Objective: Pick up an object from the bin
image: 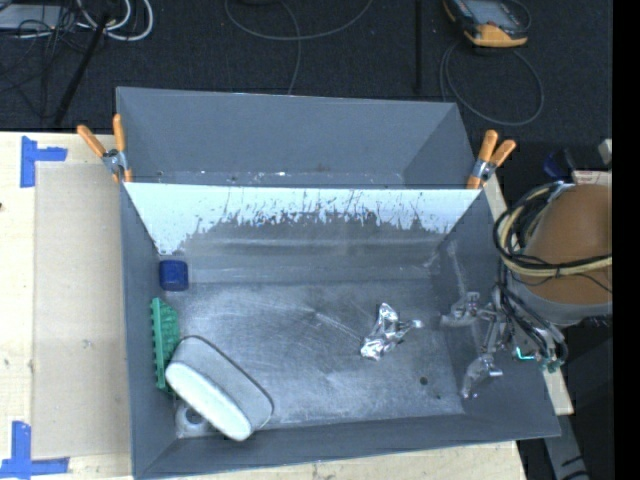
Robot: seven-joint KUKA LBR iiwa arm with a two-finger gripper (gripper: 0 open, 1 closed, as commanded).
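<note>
White oblong block is lying nearest; the gripper is hovering spread, empty, right of crumpled foil; closing here is probably catching nothing.

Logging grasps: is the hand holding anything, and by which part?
Nothing is held; the hand is open, right of the crumpled silver piece.

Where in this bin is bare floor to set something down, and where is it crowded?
Free: the middle floor between the green comb and the crumpled foil piece, and the strip along the back wall right of the blue cube. Crowded: the front-left corner, where the white oblong block lies beside the comb, and the right side around the gripper.
</note>
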